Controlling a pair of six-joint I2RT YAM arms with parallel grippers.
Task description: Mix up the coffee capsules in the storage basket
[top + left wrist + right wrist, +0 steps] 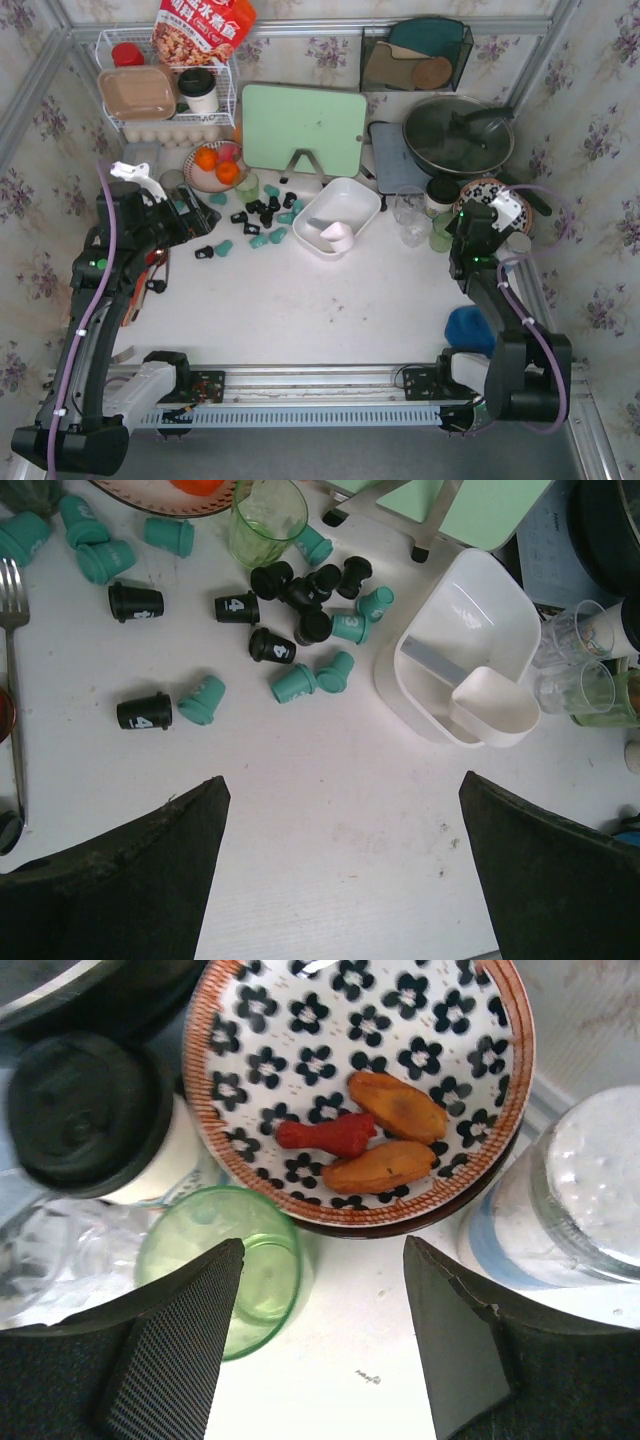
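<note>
Black and teal coffee capsules (262, 218) lie scattered on the white table, left of the white storage basket (350, 203). In the left wrist view the capsules (300, 630) spread across the upper left and the basket (470, 610) sits upper right, holding a white scoop (495, 712) and no capsules. My left gripper (340, 780) hovers open over bare table, near the capsules, at the left side (190, 222). My right gripper (322, 1245) stands open at the far right (465, 218), over a green cup (235, 1260) and the table, with nothing between its fingers.
A flowered bowl (360, 1080) with food, a black-lidded jar (85, 1110) and a clear jar (580, 1190) crowd the right gripper. A green cutting board (303, 125), pan (458, 135), plate of oranges (215, 165), clear glasses (410, 215) and wire rack (165, 95) line the back.
</note>
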